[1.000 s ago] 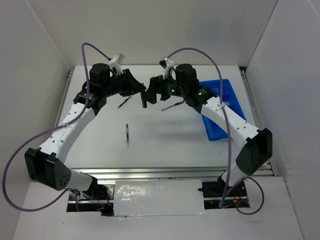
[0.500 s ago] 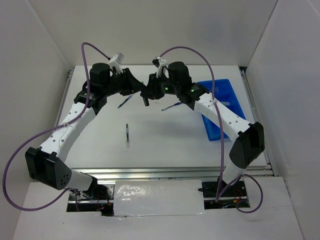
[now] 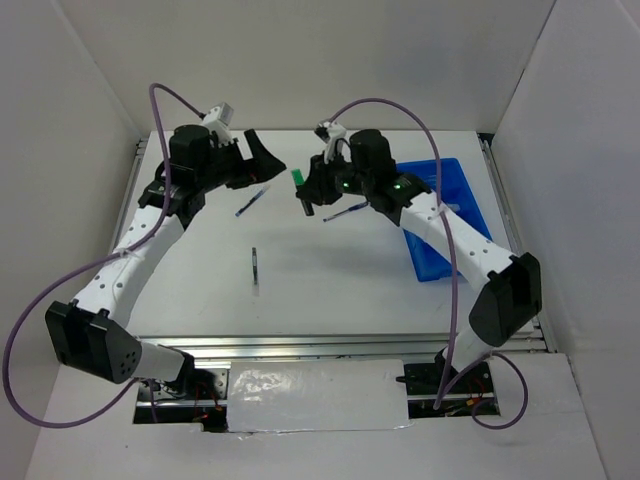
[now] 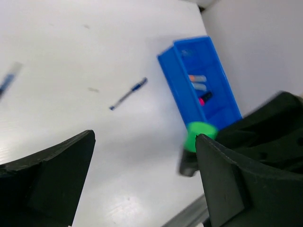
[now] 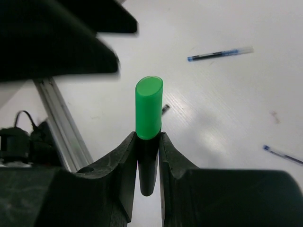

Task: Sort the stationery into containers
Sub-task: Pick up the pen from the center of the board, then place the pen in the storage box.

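My right gripper (image 5: 148,142) is shut on a black highlighter (image 5: 148,165) with a green cap (image 5: 149,106), gripping it just below the cap and holding it above the table. From above, that highlighter (image 3: 301,190) sits at the right gripper (image 3: 309,193), left of the blue tray (image 3: 436,255). My left gripper (image 3: 260,165) stands open and empty a little to the left. In the left wrist view the left gripper (image 4: 144,184) is wide open, with the green cap (image 4: 199,136) past its right finger. Markers lie in the tray (image 4: 171,71).
A thin blue pen (image 3: 250,201) lies under the left gripper and another (image 3: 346,211) under the right arm. A slim grey pen (image 3: 255,266) lies mid-table. White walls enclose the table on three sides.
The highlighter passed from the left gripper to the right one. My right gripper shut on it, then the left gripper opened and drew back to the left.
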